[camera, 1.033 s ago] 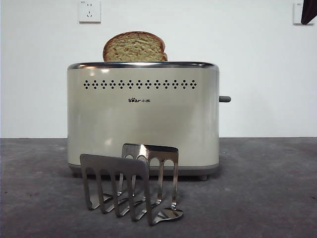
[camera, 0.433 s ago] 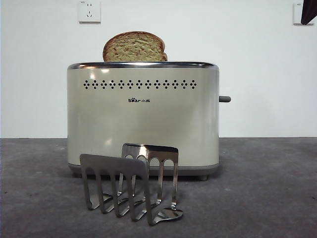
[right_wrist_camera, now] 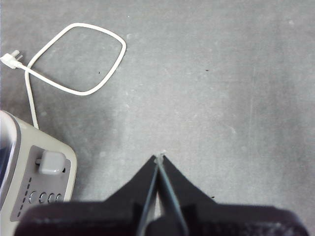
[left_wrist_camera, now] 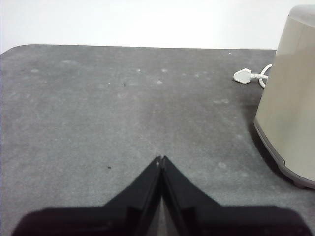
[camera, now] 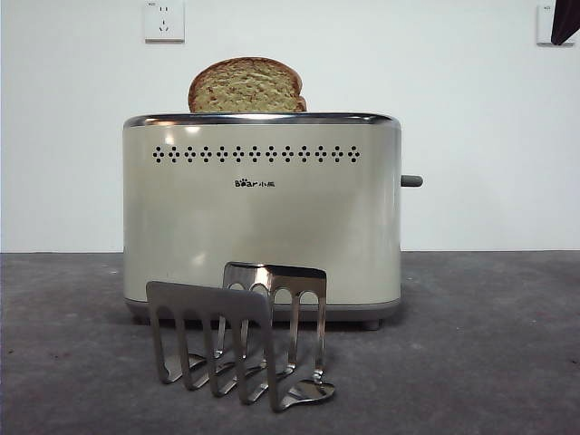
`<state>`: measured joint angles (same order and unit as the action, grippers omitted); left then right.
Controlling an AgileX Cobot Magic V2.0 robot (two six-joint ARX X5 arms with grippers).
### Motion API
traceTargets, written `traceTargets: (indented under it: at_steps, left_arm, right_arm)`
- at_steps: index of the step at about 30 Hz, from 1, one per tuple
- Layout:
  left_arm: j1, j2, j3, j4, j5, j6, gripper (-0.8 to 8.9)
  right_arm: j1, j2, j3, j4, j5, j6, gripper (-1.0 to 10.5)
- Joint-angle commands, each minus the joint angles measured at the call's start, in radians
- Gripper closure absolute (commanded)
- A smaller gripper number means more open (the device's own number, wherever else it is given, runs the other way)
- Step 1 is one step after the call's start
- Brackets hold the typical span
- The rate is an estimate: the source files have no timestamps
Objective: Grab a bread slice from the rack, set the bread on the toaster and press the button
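Standing in the toaster (camera: 262,213), the slice of bread (camera: 246,86) shows its domed top above the chrome rim. Rack (camera: 240,335): steel, on the table (camera: 489,344) near its front edge, just before the toaster, holding no bread. Button (camera: 411,181): grey knob on the narrow end, seen from above in the right wrist view (right_wrist_camera: 51,162), which also shows the white cord (right_wrist_camera: 74,59). Left gripper (left_wrist_camera: 161,160): jaws pressed together, holding nothing, above bare table beside the toaster. Right gripper (right_wrist_camera: 159,158): likewise closed, gripping nothing, apart from the button.

glossy cream toaster (camera: 261,217), shiny steel rack (camera: 240,335), seemingly matt table (camera: 489,344)
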<state>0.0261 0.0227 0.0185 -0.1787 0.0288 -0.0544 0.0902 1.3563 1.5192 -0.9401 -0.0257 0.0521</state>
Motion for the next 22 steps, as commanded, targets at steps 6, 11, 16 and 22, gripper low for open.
traceTargets:
  at_steps: [6, 11, 16, 22]
  left_arm:
    - [0.003, 0.013, -0.010, 0.011, -0.003, -0.010, 8.17]
    - [0.003, 0.013, -0.010, 0.011, -0.003, -0.010, 8.17]
    - [0.003, 0.013, -0.010, 0.011, -0.003, -0.010, 8.17]
    - [0.003, 0.013, -0.010, 0.011, -0.003, -0.010, 8.17]
  right_arm:
    - [0.000, 0.003, 0.001, 0.007, 0.001, -0.005, 9.5]
    - [0.002, -0.061, 0.001, 0.005, 0.034, -0.005, 9.5]
    - [0.000, -0.200, 0.000, 0.004, 0.058, -0.005, 9.5]
    - [0.000, -0.378, -0.085, 0.092, 0.201, -0.016, 9.5]
